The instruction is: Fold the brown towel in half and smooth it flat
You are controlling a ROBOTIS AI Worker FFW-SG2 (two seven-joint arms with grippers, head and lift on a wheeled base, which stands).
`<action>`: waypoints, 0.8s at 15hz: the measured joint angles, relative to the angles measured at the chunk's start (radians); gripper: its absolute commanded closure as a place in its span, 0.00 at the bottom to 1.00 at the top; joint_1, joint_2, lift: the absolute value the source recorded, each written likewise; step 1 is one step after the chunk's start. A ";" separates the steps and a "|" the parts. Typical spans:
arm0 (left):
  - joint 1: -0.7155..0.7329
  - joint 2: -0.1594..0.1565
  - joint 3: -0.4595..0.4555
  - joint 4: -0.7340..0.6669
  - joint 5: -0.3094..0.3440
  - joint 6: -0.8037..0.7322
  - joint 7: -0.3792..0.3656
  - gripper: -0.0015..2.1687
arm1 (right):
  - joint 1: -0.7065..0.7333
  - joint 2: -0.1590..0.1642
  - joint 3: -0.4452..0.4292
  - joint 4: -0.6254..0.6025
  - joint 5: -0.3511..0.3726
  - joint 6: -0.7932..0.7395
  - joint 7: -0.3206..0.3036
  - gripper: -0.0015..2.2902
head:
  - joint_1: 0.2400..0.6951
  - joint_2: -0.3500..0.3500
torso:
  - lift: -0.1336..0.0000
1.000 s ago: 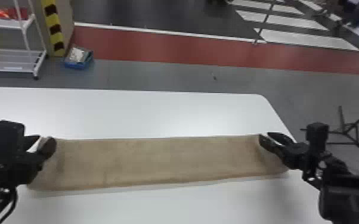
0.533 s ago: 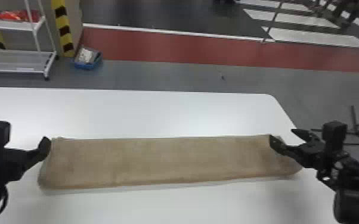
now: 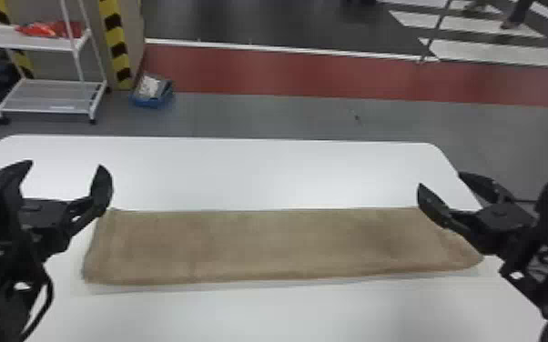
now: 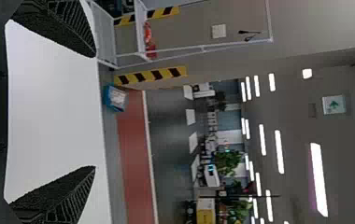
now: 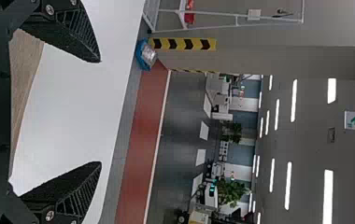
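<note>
The brown towel (image 3: 277, 245) lies as a long, flat strip across the white table, its surface mostly even. At its left end my left gripper (image 3: 63, 175) stands open, one finger close above the towel's far left corner. My right gripper (image 3: 446, 182) is open over the towel's right end, one finger overlapping the far right corner in the head view. In the left wrist view the left gripper (image 4: 95, 112) has its fingers wide apart with nothing between them. The right wrist view has the right gripper (image 5: 101, 112) spread likewise, with an edge of the towel (image 5: 24, 70) near its base.
The white table (image 3: 241, 173) extends behind and in front of the towel. Beyond its far edge stand a white shelf rack (image 3: 50, 98) and a blue box (image 3: 152, 93) on the floor.
Both grippers are still at the towel's ends, and both now appear raised with fingers farther apart. The towel lies unchanged.
</note>
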 measured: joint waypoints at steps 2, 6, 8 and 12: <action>0.028 -0.005 -0.056 0.005 -0.008 -0.128 0.047 0.02 | 0.070 0.054 0.032 -0.122 -0.011 0.023 -0.035 0.05 | 1.00 0.31 | 0.13; 0.042 -0.009 -0.175 0.084 -0.048 -0.240 0.071 0.02 | 0.265 0.093 0.171 -0.197 -0.040 -0.225 -0.200 0.05 | 1.00 0.30 | 0.13; 0.058 -0.010 -0.199 0.095 -0.057 -0.270 0.069 0.04 | 0.324 0.116 0.218 -0.199 -0.048 -0.293 -0.212 0.05 | 1.00 0.31 | 0.13; 0.127 -0.008 -0.196 0.077 -0.057 -0.347 0.049 0.04 | 0.403 0.165 0.232 -0.222 -0.133 -0.311 -0.217 0.05 | 1.00 0.32 | 0.13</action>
